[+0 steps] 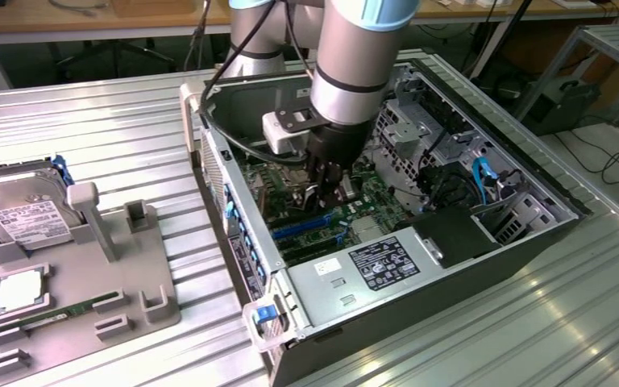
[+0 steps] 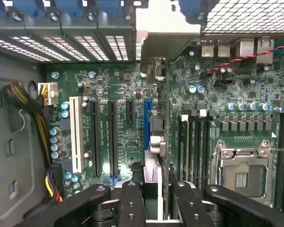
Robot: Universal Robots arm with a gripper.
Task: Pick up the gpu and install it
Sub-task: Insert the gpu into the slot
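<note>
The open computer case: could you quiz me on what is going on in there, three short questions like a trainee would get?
1. True or false: the gripper holds the gpu on edge inside the computer case, above the motherboard.
2. Where is the hard drive? A: standing in the grey holder at the exterior view's left. B: inside the case. C: in the gripper.
3. Fill in: the long slot nearest the gpu is coloured ____.

Key: 1 true; 2 A; 3 blue.
</note>
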